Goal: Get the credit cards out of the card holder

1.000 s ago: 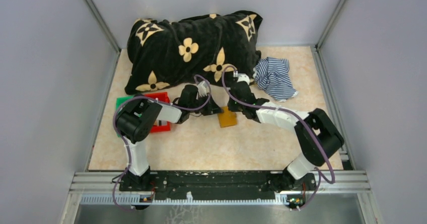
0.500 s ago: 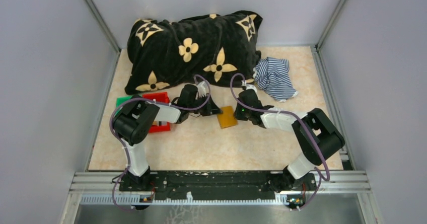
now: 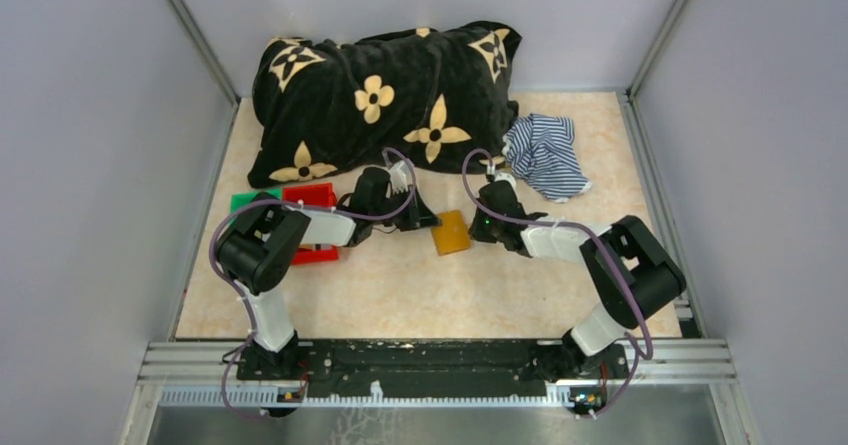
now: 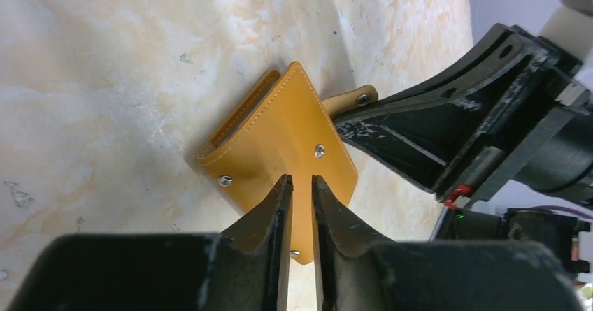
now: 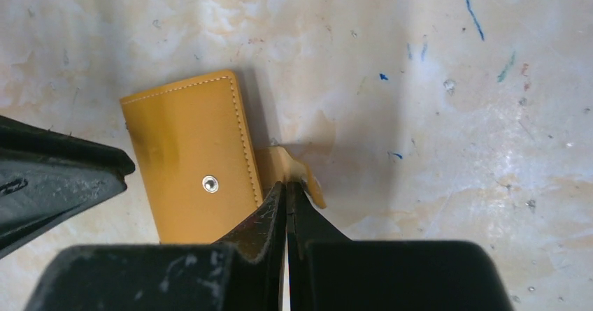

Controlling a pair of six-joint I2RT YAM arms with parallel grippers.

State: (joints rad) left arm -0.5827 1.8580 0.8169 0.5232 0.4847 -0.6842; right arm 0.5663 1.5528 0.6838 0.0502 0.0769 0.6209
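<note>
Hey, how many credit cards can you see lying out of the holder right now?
0. The card holder lies folded shut between the left hand and the right hand; any cards would be hidden inside it.

Plain pale grey walls close in on three sides: the left wall (image 3: 90,165), the back wall (image 3: 420,5) and the right wall (image 3: 760,165), joined at the upper corners by slanting metal posts (image 3: 195,30). The tabletop (image 3: 400,295) is marbled beige and peach, scuffed, with small blue and green pen marks (image 5: 468,7). A metal rail (image 3: 700,350) runs along the bottom edge. At the upper centre lies a black cushion with cream flowers (image 3: 330,95), a striped cloth (image 3: 545,155) crumpled at its right end. A green bin (image 3: 240,203) and a red bin (image 3: 318,255) sit centre-left. The light is even, the shadows soft.
</note>
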